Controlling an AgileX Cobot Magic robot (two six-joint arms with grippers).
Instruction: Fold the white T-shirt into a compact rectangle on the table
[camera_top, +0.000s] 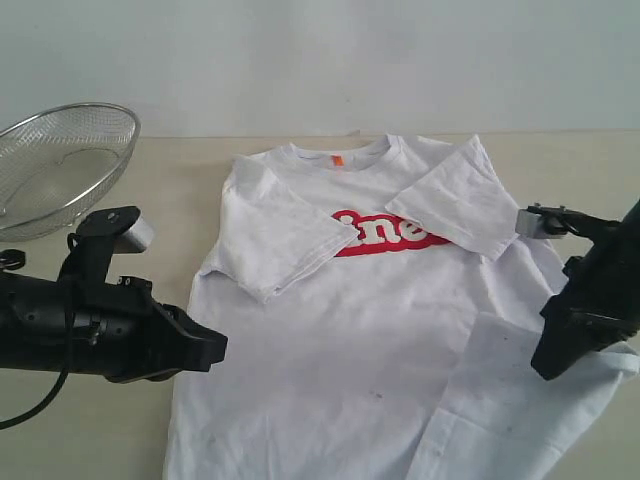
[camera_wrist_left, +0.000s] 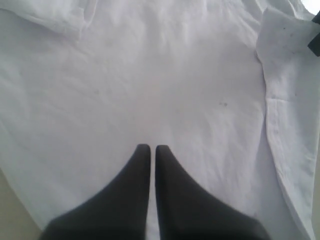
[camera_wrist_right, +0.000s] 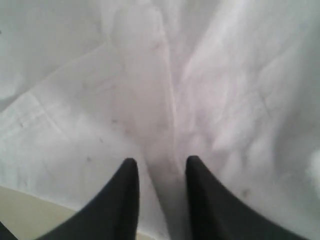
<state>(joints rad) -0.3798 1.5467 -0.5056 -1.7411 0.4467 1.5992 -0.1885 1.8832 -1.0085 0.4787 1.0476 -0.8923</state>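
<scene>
Surface: the bench (camera_top: 170, 200) is pale cream and matte, and it meets a plain whitish wall (camera_top: 320, 60) behind. The white T-shirt (camera_top: 380, 340) lies spread mid-bench, collar toward the wall, both sleeves folded in over the red lettering (camera_top: 392, 236). A wire basket (camera_top: 60, 165) sits far left, apart from the shirt. The left tool (camera_wrist_left: 152, 148) is clenched with nothing in it, over the cloth. The right tool (camera_wrist_right: 160, 162) is at the shirt's right side, its fingers (camera_wrist_right: 125, 200) astride a raised ridge of cloth; cannot tell if pinched.
</scene>
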